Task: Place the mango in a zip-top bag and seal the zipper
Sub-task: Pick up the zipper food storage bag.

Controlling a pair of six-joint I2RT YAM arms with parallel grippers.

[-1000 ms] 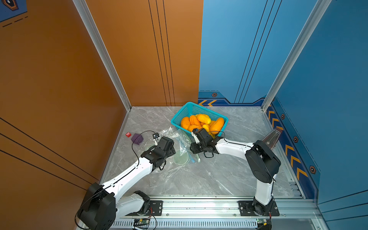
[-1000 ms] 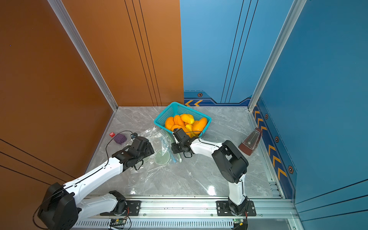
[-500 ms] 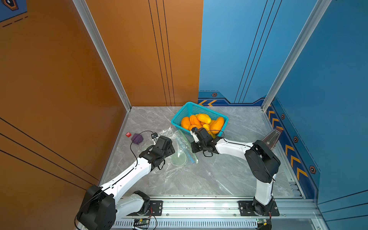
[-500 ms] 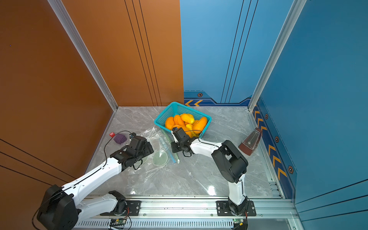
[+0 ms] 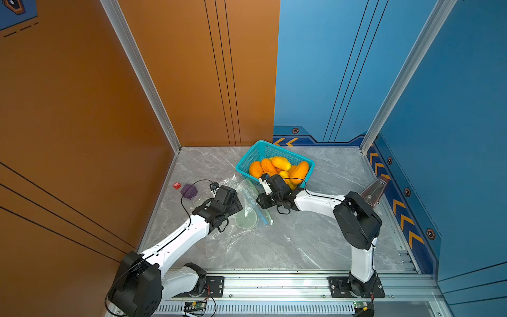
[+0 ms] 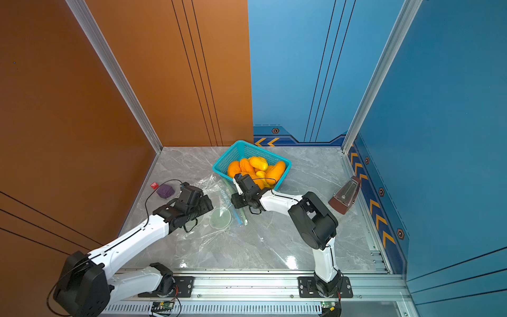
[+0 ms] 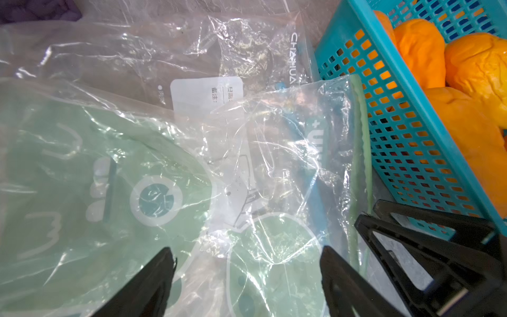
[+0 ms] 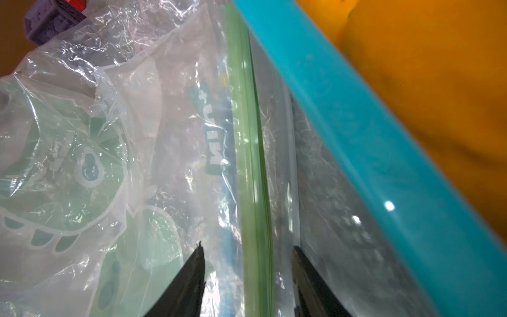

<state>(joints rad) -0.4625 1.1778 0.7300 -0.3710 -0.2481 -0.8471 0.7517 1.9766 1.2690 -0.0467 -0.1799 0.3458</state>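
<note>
Right wrist view shows the right fingers point(image 8: 189, 282) spread and holding nothing, one on each side of the green zipper point(image 8: 253, 164) of a clear bag point(image 8: 82, 164). The zipper runs lengthwise straight away from them, roughly near to far, and lies on the worktop point(image 5: 301, 247) just beside the basket point(image 8: 343, 123). Whether it is sealed I cannot tell. Past the teal rim lie the mangoes point(image 8: 425, 82), all in the basket and none in a bag. The fruit is therefore to the far right of these fingers, over the basket wall, and a grasp likely means lifting clear of the zipper first.

Left wrist view shows the left fingers point(image 7: 148, 282) also spread wide and empty, over green-printed plastic. The zipper edge of the plastic lies between them and the basket, so the right arm is the nearer one to the fruit.

Counted in a top view:
- two arms
- one or two bags point(image 5: 247, 219), exact number unclear
- one basket
- at least seven mangoes
- one purple lump point(image 5: 188, 190) and one red block point(image 5: 177, 185) at the left
- one brown metronome-like thing point(image 5: 373, 192) by the right wall
</note>
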